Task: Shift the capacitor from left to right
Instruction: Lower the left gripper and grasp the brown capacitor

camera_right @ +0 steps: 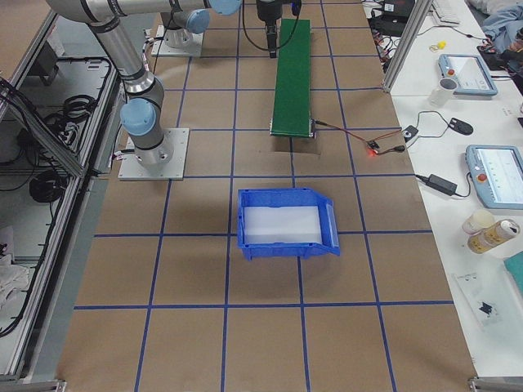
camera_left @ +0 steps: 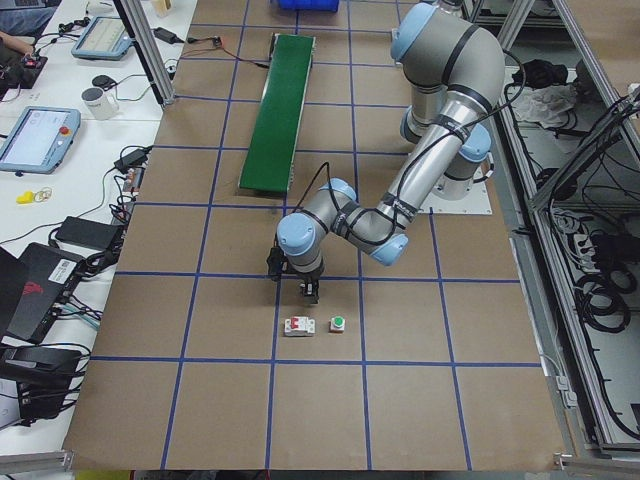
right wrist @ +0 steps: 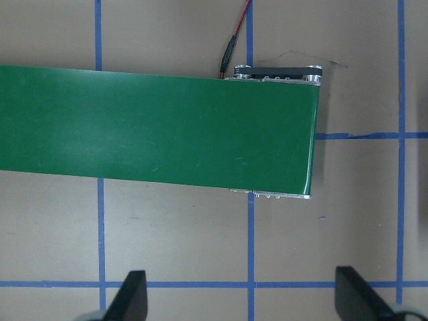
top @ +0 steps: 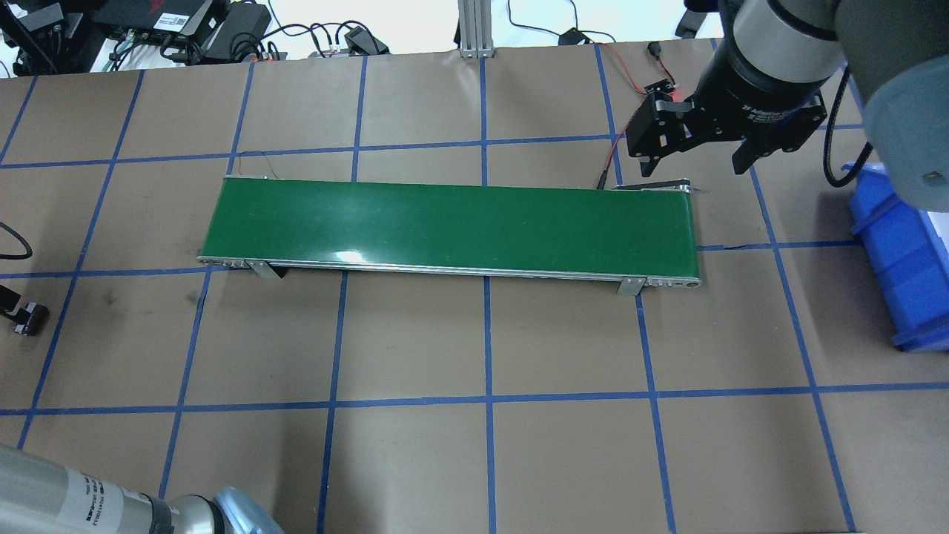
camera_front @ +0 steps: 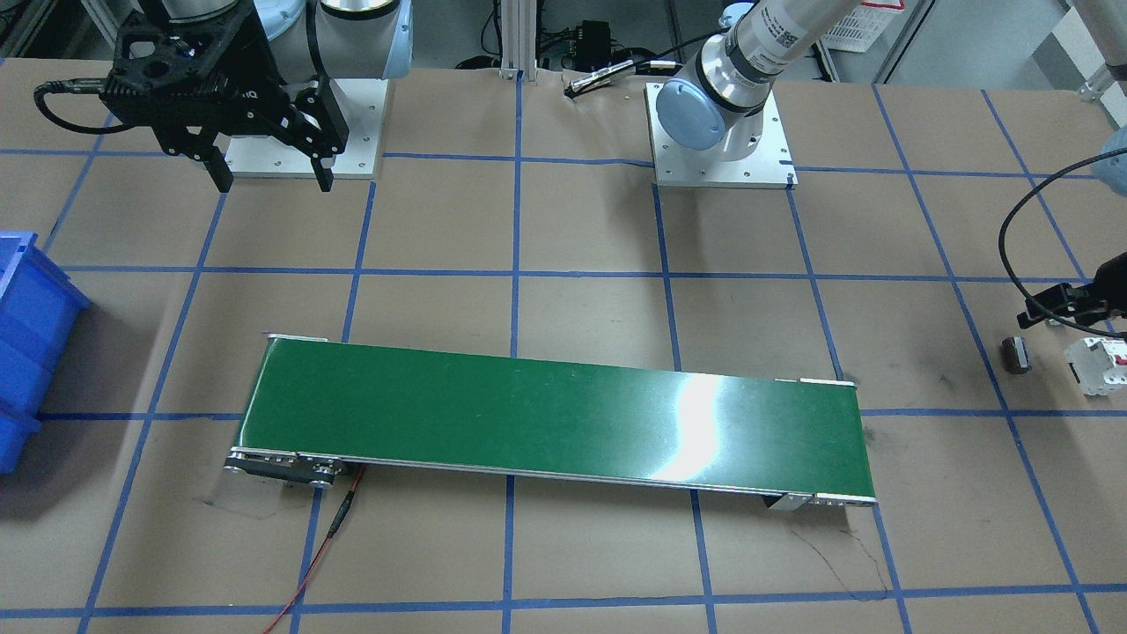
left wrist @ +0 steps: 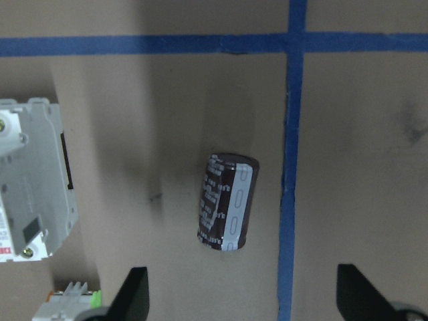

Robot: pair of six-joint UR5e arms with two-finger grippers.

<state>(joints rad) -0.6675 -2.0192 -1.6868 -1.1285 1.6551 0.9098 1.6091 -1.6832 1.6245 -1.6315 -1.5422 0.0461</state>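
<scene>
1. The table (camera_front: 581,220), brown paper gridded with blue tape, carries everything. The work in hand is at its end on the robot's left.
2. The green conveyor (camera_front: 555,414) lies bare across the middle. It looks like the likely road rightward, and its nearer end is well apart from the capacitor.
3. The blue bin (camera_front: 26,343) stands past the belt's other end, on the robot's right, and is probably the destination side.
4. The left gripper (left wrist: 244,297) hovers over the capacitor with its fingers spread wide and nothing held. The step looks like the approach before the grasp. Next it needs to descend straight, straddle the body across its round sides, and close.
5. The right gripper (camera_front: 268,176) hangs near the belt's right end, likewise spread and empty.
6. The white breaker (left wrist: 30,194) with the red switch lies near the capacitor but apart from it. The finger on that side must land in the gap between them.
7. The capacitor (left wrist: 227,202) lies on its side on the paper, just beside a tape line and slightly askew to the fingers. Being round, it may roll if one finger touches first.
8. The white-and-green part (left wrist: 67,304) sits close by that same finger, which is the tightest spot.
</scene>
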